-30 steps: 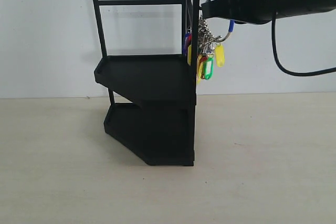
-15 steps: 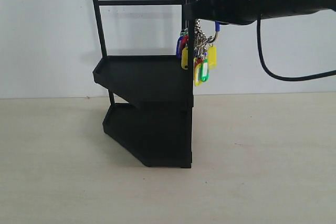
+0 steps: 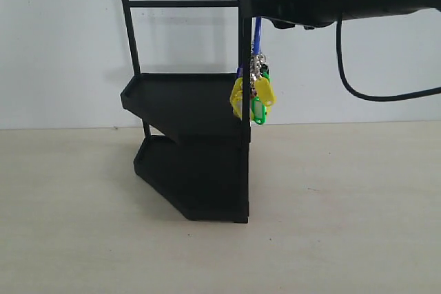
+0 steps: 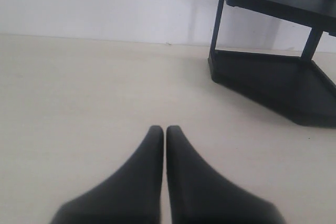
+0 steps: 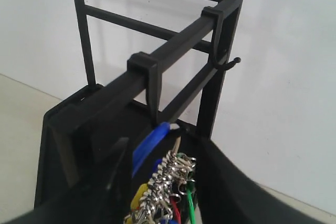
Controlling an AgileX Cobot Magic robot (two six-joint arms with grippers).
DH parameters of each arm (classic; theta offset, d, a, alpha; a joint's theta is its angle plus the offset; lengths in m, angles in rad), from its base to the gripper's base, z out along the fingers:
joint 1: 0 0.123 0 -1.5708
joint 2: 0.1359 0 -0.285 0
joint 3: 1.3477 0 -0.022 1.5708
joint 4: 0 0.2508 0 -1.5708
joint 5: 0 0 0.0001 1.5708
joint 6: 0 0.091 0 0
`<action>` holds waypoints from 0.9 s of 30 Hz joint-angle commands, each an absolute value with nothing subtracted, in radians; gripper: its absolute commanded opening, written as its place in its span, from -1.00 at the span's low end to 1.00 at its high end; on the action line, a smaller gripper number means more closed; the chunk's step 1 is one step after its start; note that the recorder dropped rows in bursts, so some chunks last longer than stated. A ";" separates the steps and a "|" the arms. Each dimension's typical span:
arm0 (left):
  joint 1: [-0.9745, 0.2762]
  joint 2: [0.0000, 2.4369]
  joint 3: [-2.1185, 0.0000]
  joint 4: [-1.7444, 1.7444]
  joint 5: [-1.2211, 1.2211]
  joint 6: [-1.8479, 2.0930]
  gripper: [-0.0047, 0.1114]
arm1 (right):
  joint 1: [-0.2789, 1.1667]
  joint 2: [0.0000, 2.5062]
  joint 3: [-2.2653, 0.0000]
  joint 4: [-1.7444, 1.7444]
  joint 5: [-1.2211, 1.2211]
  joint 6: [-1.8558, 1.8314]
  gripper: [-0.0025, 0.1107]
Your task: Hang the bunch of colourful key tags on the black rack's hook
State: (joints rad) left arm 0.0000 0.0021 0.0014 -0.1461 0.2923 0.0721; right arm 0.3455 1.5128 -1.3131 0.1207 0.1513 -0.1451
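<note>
The black rack (image 3: 193, 101) stands upright on the table against the white wall. The colourful key tag bunch (image 3: 253, 98) hangs straight down at the rack's right post, its blue loop (image 3: 257, 36) taut. In the right wrist view the blue loop (image 5: 152, 142) is caught over a small hook (image 5: 176, 126) under the rack's top bar (image 5: 173, 45). My right gripper (image 3: 253, 6) sits at that post, open, its fingers (image 5: 236, 187) on either side of the rings (image 5: 170, 179) without pinching them. My left gripper (image 4: 165, 128) is shut and empty, low over the table.
A second free hook (image 5: 231, 64) sticks out further along the top bar. The rack's lower trays (image 4: 273, 77) lie ahead and to the side of my left gripper. A black cable (image 3: 358, 80) droops from the right arm. Bare table (image 3: 344, 225) surrounds the rack.
The bunch has dropped from the gripper's hold and now hangs lower, straight on its blue loop. The right gripper moved left to the post; the rack shifted slightly left.
</note>
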 commanded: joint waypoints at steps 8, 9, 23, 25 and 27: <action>-0.001 0.000 0.000 -0.141 0.284 0.075 -0.84 | 0.207 1.499 -1.316 0.120 0.293 -0.074 -0.34; -0.001 0.000 0.000 -0.141 0.284 0.075 -0.84 | 0.198 1.499 -1.316 0.120 0.305 -0.072 -0.34; -0.001 0.000 0.000 -0.141 0.284 0.075 -0.84 | 0.178 1.378 -1.068 0.129 0.256 -0.054 -0.34; -0.001 0.000 0.000 -0.141 0.284 0.075 -0.84 | 0.178 1.346 -0.998 0.129 0.236 -0.016 -0.34; -0.001 0.000 0.000 -0.141 0.284 0.075 -0.84 | 0.178 1.320 -0.935 0.129 0.224 0.019 -0.35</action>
